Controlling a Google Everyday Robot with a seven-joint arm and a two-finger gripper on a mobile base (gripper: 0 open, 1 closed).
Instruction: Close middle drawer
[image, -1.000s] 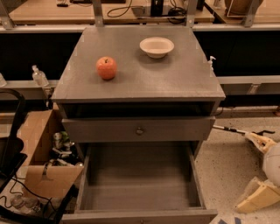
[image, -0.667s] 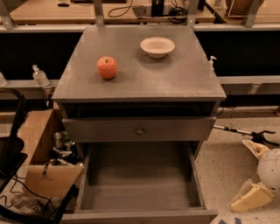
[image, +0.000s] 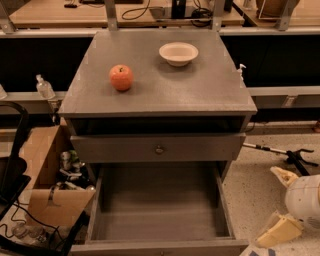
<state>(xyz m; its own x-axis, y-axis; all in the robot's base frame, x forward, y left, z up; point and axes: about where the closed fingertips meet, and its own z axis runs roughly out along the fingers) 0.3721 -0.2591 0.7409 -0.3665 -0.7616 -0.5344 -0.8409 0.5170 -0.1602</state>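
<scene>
Camera view: sees one cardboard box (image: 47, 170) at left, jumbled small items inside; one pale bowl (image: 178, 53) on the grey surface (image: 165, 95), upper centre, near one orange-red apple (image: 121, 77). Finds the middle drawer (image: 160, 212) in the lower centre, pulled far out toward the bottom edge: grey wood, deep box, bare floor showing. Notes one other drawer front (image: 200, 149) just above it, with a small round knob (image: 159, 149). Places the pincer (image: 265, 207) at lower right, spread wide, apart from the drawer.
</scene>
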